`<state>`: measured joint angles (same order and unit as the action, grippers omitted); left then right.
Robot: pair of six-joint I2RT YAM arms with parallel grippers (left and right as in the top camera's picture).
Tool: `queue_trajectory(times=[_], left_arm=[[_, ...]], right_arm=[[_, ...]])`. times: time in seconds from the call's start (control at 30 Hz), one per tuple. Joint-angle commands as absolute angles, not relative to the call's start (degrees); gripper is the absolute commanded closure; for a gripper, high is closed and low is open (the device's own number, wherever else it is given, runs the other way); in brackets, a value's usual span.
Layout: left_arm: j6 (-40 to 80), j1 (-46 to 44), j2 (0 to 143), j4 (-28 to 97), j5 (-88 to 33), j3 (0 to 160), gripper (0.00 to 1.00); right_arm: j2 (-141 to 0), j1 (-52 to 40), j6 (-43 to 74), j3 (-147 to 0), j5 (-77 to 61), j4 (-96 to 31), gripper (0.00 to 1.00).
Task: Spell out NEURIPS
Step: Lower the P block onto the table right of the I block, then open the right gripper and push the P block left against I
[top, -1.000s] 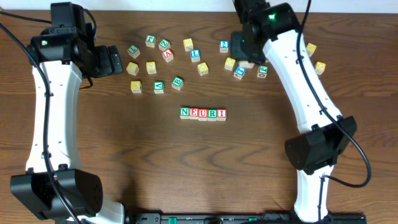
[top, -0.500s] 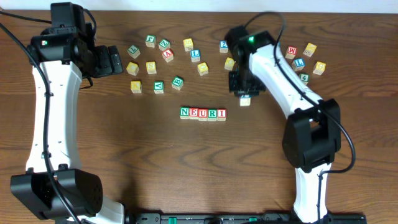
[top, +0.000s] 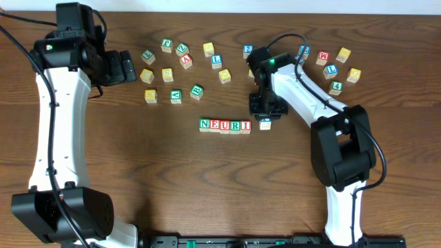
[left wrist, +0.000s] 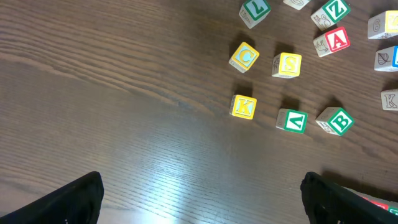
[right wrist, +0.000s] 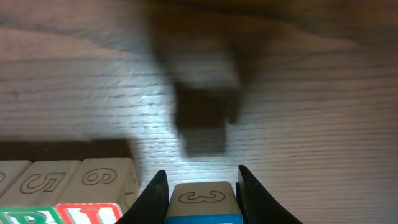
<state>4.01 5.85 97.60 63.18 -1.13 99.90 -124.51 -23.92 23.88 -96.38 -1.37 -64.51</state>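
Dark wood table (top: 172,179) bears scattered cubes (top: 167,74); right pincer (right wrist: 200,182) grips one block (right wrist: 200,200), left pincer (left wrist: 199,202) gapes empty

White arm shells (top: 55,131), black joint housings (top: 339,155), looping black cables (top: 288,36), green indicator lights (top: 272,60), black end effector fingers (right wrist: 152,196)

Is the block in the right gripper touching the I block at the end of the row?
Apart. The overhead view shows a strip of table between the held block and the I block.

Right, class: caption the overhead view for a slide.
Right hand holds a cube near the NEURI row's end; left hand open.
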Motion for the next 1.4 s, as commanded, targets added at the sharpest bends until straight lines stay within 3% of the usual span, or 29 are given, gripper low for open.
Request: queue_trajectory(times=[0.0, 0.7, 1.37], left_arm=[[3.2, 6.1, 97.0, 63.4, -0.6, 100.5, 0.00], [3.2, 6.1, 97.0, 63.4, -0.6, 100.5, 0.00], [3.2, 6.1, 97.0, 63.4, -0.6, 100.5, 0.00]], right_arm=[[-124.8, -25.8, 24.2, -95.1, -1.8, -63.4, 0.72], [-124.7, -25.9, 25.2, -97.7, -0.4, -61.1, 0.68], [-118.2, -21.8, 25.2, -103.2, -0.4, -72.1, 0.70]])
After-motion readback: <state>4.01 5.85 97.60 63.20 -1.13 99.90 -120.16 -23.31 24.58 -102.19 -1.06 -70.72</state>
